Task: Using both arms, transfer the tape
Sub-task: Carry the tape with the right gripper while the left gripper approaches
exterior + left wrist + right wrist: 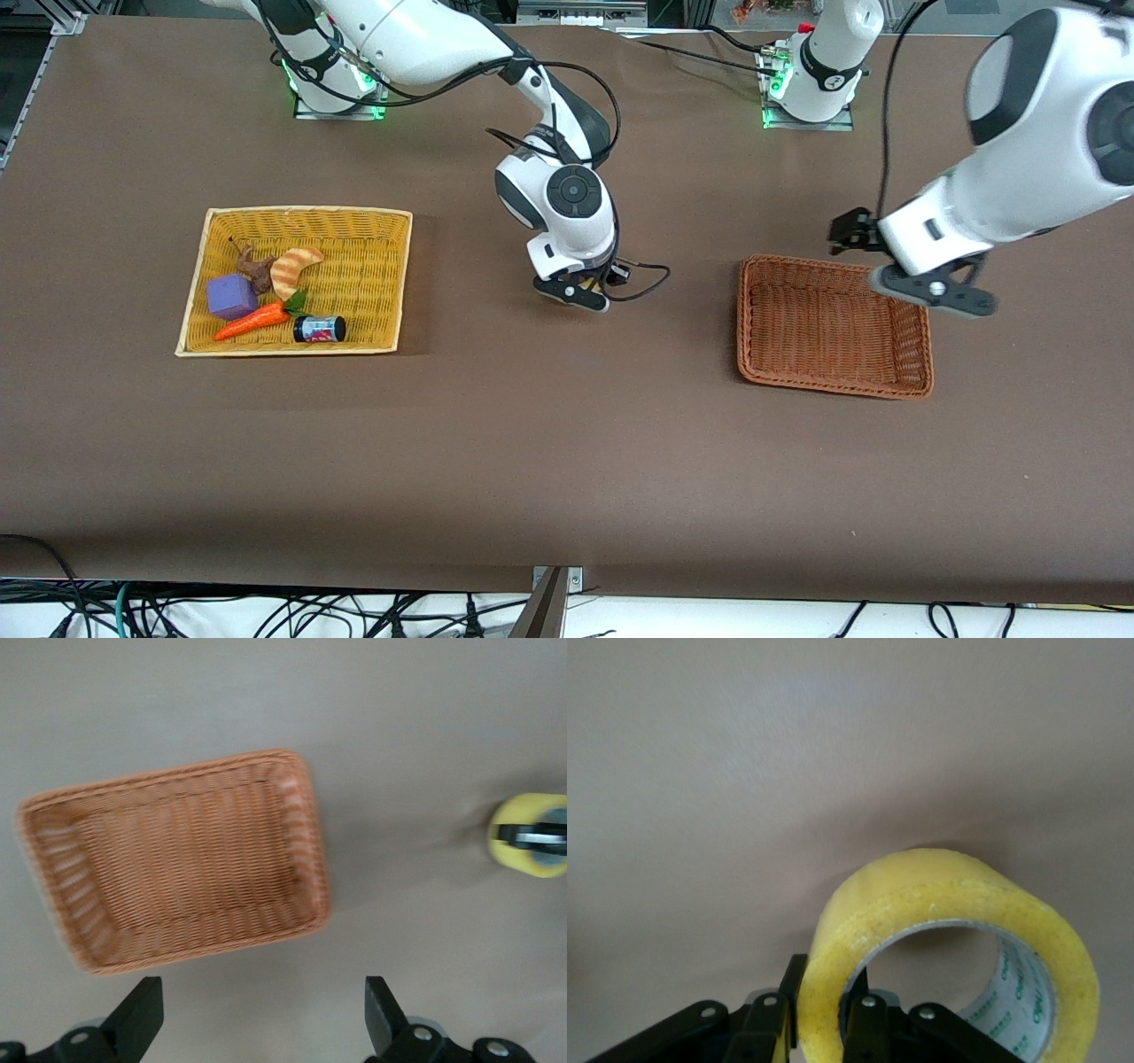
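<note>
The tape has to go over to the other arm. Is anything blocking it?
Nothing visible does. The right tool holds the tape over bare table, and the left tool is moving, open, high above the table.

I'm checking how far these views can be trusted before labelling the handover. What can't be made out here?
- Front view: the tape is almost wholly hidden under the right gripper and its wrist.
- Right wrist view: the tape's lower part is cut off by the picture's edge.
- Left wrist view: the left gripper shows only fingertips, and the tape there is blurred.
- Front view: the label of the small jar in the yellow basket is too small to read.
</note>
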Controlling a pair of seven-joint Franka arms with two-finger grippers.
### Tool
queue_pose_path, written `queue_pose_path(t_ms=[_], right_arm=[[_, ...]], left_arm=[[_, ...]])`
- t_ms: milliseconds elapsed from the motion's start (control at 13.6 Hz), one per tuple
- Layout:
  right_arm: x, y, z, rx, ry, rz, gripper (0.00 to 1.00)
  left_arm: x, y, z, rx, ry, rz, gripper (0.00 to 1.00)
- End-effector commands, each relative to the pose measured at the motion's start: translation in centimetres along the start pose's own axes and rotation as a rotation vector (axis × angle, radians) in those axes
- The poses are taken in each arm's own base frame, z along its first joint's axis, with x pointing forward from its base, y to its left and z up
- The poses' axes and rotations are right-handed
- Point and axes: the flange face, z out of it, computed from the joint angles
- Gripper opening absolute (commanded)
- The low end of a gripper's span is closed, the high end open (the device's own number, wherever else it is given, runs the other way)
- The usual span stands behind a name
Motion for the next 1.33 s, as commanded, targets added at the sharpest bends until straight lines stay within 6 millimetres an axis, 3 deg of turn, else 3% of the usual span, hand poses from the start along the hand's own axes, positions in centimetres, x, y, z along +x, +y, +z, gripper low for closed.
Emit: queue_pose_path(t_ms=[0, 147, 221, 295, 368, 589, 737, 811, 1032, 1253], right_arm=[[0.0, -0.5, 2.4, 0.003, 0.016, 0.005, 0.0], [0.0, -0.4, 3.0, -0.001, 0.014, 0.006, 0.03], [0.0, -0.3, 3.3, -0.003, 0.013, 0.006, 0.3], [0.0, -0.4, 3.0, -0.001, 0.016, 0.002, 0.91], [0.3, -0.5, 1.9, -0.002, 0.043, -0.027, 1.0], [2.4, 0.1, -4.4, -0.028, 0.084, -0.035, 1.0], [6.3, 1.5, -11.7, -0.029, 0.076, -0.058, 1.0], [8.1, 3.0, -14.4, -0.062, 0.061, -0.105, 1.0], [15.0, 10.4, -22.5, -0.13, 0.022, -0.315, 1.0], [22.6, 20.5, -28.2, -0.186, -0.045, -0.455, 1.0]], left_arm=[[2.5, 4.7, 2.6, -0.059, 0.006, -0.067, 1.0], [3.7, 7.9, 4.6, -0.068, 0.038, -0.098, 1.0], [4.1, 8.3, 5.5, -0.07, 0.053, -0.102, 1.0], [4.3, 9.2, 6.3, -0.071, 0.056, -0.111, 1.0], [4.4, 9.3, 6.8, -0.072, 0.056, -0.133, 1.0], [5.2, 9.3, 8.2, -0.084, 0.064, -0.147, 1.0], [5.4, 9.2, 9.0, -0.105, 0.062, -0.159, 1.0], [5.5, 9.2, 9.8, -0.103, 0.064, -0.161, 1.0], [6.0, 10.6, 12.6, -0.108, 0.091, -0.152, 1.0], [6.7, 14.5, 16.6, -0.133, 0.081, -0.212, 1.0]])
